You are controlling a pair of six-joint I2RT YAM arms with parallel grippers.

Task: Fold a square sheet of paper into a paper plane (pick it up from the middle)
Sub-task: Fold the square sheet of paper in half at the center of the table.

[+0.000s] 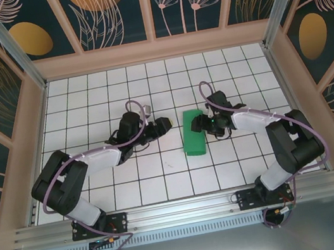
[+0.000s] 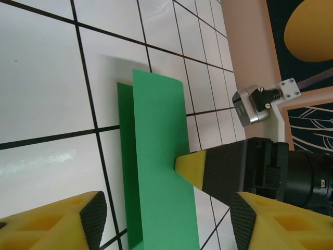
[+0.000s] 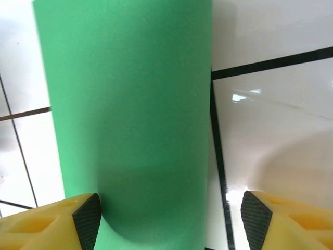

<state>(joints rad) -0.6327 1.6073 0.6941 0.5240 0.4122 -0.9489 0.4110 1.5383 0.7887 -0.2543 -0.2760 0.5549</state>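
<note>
Currently the square sheet of paper [image 1: 193,135], folded to a narrow green strip, lies on the tiled table [image 1: 163,177] between the arms. Left gripper [image 1: 164,125] fingers spread wide, near the strip but apart from it. Right gripper [image 1: 205,122] fingers also wide, one fingertip [image 2: 190,167] touching the strip's edge.

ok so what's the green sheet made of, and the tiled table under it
Green sheet: apparently thin matte paper; it holds a fold and bends in a soft curve. Tiled table: hard glossy white surface, perhaps laminate or plastic; it mirrors light glare.
</note>
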